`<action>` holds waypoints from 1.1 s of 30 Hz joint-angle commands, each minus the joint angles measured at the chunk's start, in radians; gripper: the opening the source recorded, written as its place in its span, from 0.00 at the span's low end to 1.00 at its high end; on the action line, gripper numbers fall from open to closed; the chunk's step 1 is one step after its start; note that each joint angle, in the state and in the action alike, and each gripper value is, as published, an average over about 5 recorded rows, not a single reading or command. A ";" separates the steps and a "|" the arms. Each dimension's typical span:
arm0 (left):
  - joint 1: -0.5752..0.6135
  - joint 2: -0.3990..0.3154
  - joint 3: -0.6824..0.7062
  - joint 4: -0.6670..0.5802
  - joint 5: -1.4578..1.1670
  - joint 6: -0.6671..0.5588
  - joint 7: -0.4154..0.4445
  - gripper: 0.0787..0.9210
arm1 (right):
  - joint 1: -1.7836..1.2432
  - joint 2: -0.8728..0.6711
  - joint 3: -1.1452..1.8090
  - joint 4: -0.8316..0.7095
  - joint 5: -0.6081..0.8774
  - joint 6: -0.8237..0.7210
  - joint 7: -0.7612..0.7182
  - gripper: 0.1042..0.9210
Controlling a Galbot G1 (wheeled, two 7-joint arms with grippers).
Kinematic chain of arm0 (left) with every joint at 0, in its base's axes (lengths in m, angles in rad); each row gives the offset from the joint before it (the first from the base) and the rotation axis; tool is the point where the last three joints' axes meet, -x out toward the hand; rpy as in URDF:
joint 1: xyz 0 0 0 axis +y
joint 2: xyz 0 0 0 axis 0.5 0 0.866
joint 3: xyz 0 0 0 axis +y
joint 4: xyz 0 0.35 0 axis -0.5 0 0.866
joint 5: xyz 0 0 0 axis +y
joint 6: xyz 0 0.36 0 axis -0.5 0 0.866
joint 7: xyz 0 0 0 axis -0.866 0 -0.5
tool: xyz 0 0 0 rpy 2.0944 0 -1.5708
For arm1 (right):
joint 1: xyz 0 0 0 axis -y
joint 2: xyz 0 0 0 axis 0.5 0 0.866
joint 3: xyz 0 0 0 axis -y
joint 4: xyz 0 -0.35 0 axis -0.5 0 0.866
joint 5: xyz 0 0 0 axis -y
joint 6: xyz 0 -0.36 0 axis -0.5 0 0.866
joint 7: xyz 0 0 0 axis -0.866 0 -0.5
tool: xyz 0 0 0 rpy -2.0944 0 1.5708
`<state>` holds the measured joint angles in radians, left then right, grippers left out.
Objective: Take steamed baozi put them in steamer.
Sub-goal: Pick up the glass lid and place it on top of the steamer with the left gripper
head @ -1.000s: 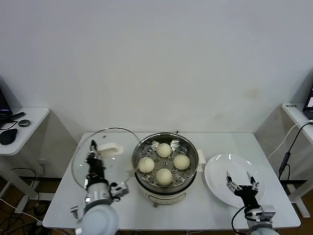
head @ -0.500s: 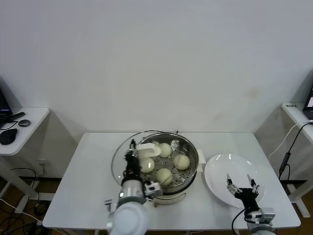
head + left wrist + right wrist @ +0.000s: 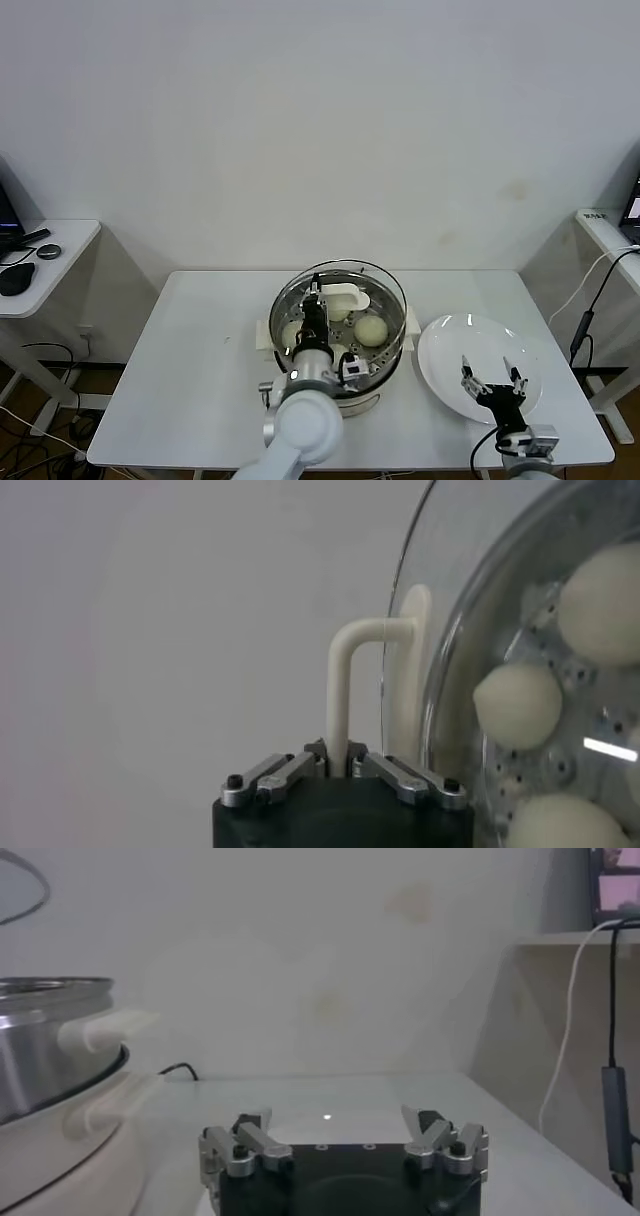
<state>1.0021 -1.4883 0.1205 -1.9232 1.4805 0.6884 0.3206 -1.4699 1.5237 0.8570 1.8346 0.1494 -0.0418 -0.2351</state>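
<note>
The steamer stands at the middle of the white tabletop, with the steamed baozi lying on its perforated tray. Four buns can all be counted in the head view, though the left arm covers part of the tray; three are seen through the glass in the left wrist view.

The left gripper is held above the steamer, its fingers clenched on the white handle of the round glass lid. The handle's arch runs straight out from between the fingers, and the lid's disc is carried over the pot's opening, roughly level and nearly centred on the rim. Whether the lid's edge touches the rim cannot be told. The buns lie under the glass, beyond the fingers and apart from them.

The right gripper hovers over the near part of the flat white plate, just beside the steamer on the robot's right. Its fingers are spread wide and nothing is held between them. The steamer's white side handle is seen off to one side in the right wrist view.
</note>
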 commanded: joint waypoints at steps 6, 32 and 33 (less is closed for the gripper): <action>-0.056 0.000 0.047 0.136 0.083 0.002 -0.056 0.11 | 0.009 0.005 0.000 0.000 -0.001 -0.009 0.001 0.88; -0.011 -0.012 0.038 0.120 0.130 0.002 0.004 0.11 | 0.013 0.010 -0.008 -0.013 -0.001 -0.005 0.004 0.88; -0.011 -0.012 0.038 0.120 0.130 0.002 0.005 0.11 | 0.013 0.010 -0.008 -0.014 -0.001 -0.004 0.004 0.88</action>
<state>0.9889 -1.4995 0.1564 -1.7929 1.6008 0.6895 0.3088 -1.4575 1.5328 0.8501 1.8229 0.1481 -0.0477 -0.2314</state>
